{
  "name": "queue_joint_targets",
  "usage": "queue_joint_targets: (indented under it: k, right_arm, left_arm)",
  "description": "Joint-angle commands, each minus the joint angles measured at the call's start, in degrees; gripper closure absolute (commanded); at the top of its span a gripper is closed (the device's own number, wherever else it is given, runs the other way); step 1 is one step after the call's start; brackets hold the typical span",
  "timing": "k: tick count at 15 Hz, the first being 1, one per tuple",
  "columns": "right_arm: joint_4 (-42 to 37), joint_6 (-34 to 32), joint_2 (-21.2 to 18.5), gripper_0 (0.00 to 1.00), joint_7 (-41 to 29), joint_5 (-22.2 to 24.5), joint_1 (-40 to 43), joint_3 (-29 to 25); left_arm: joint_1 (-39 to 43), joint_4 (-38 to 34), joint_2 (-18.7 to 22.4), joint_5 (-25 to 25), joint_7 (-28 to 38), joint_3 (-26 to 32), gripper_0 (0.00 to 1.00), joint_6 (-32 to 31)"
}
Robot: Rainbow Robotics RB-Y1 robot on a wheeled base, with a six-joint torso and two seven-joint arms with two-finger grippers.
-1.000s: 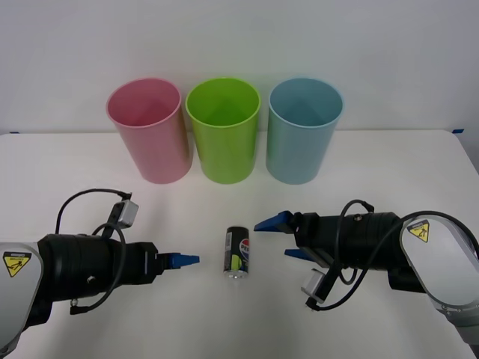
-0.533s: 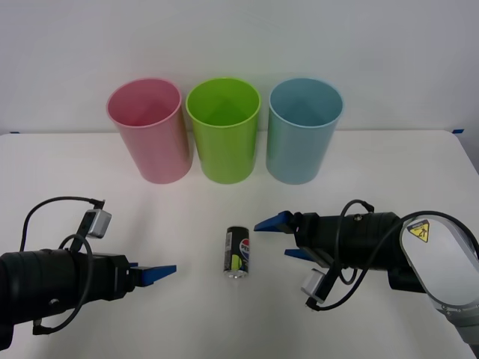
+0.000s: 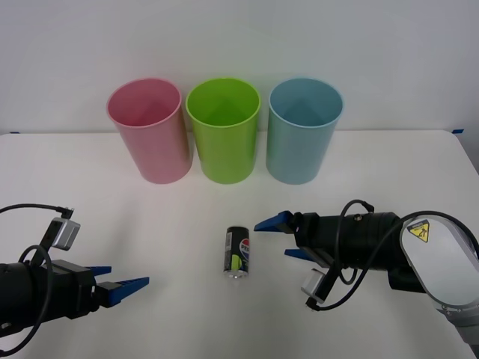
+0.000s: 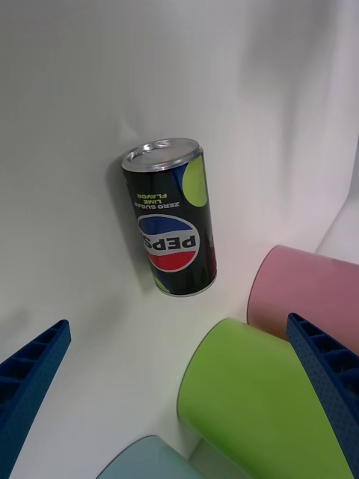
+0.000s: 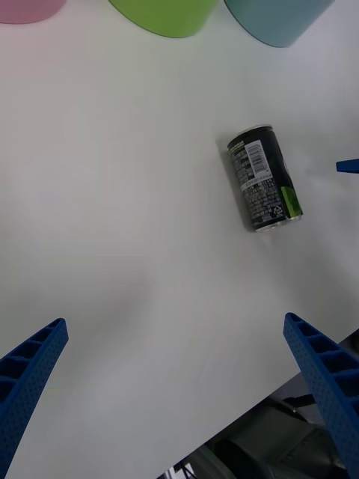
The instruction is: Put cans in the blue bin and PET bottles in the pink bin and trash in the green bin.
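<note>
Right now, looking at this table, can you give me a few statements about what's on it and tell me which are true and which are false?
1. The can lies on its side on the table. True.
2. The can is inside the blue bin. False: it is on the table, in front of the bins.
3. The green bin stands between the pink bin and the blue bin. True.
4. The right gripper is clamped on the can. False: it is open, beside the can, not touching it.
5. The left gripper is open and holds nothing. True.
</note>
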Motion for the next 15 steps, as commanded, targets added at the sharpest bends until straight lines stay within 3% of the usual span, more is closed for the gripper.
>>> queue_joint_targets:
  k: [1, 15]
  right_arm:
    - [0.0, 0.0, 0.0, 0.00, 0.0, 0.0, 0.0, 0.0]
    - [0.0, 0.0, 0.0, 0.00, 0.0, 0.0, 0.0, 0.0]
  left_arm:
    - [1.9, -0.3, 3.1, 3.7, -2.4, 2.4, 0.00, 0.1]
    - [8.6, 3.7, 19.2, 25.5, -4.8, 3.3, 0.00, 1.0]
